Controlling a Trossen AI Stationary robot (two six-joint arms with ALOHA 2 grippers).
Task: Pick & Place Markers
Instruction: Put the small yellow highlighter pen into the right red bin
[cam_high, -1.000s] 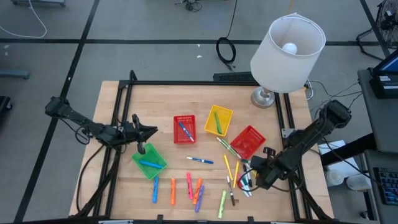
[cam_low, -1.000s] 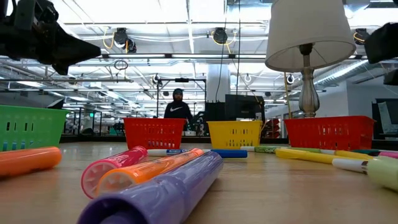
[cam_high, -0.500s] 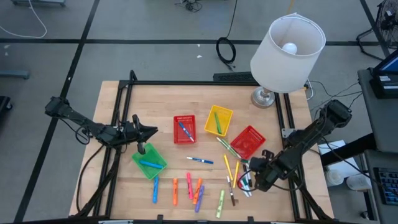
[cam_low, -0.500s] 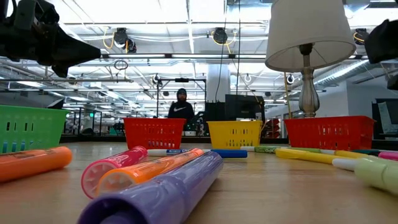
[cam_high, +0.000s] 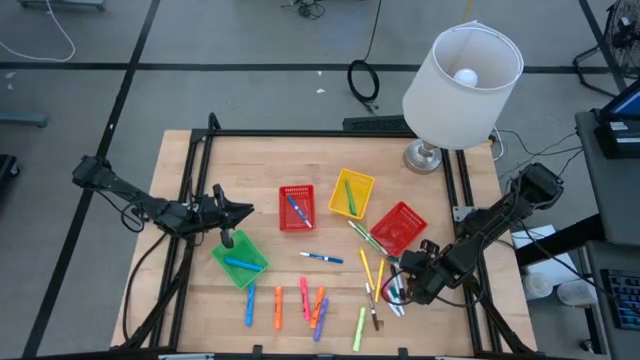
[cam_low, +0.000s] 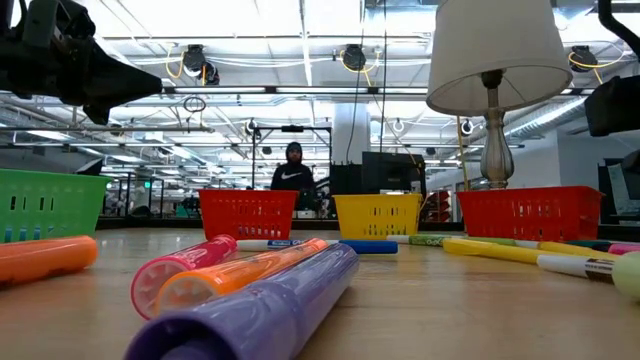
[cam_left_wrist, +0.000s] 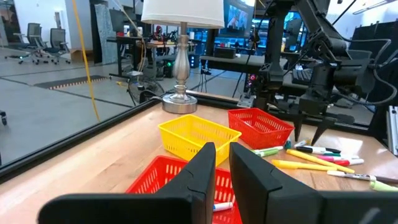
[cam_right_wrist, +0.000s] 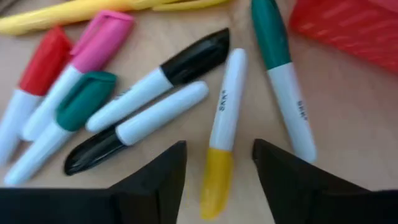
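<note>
Right gripper (cam_right_wrist: 214, 165) | open, empty | yellow-capped marker (cam_right_wrist: 222, 134) between its fingers

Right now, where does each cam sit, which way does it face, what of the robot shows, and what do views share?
High: overhead, straight down on the table; both arms, left gripper, right gripper.
Low: table height, level toward the room; dark arm parts at the top corners.
Left wrist: looks across the baskets to the lamp; own fingers nearly together.
Right wrist: down on markers; own fingers open, nothing held.
Shared: lamp and yellow basket in high, low, left wrist.
</note>
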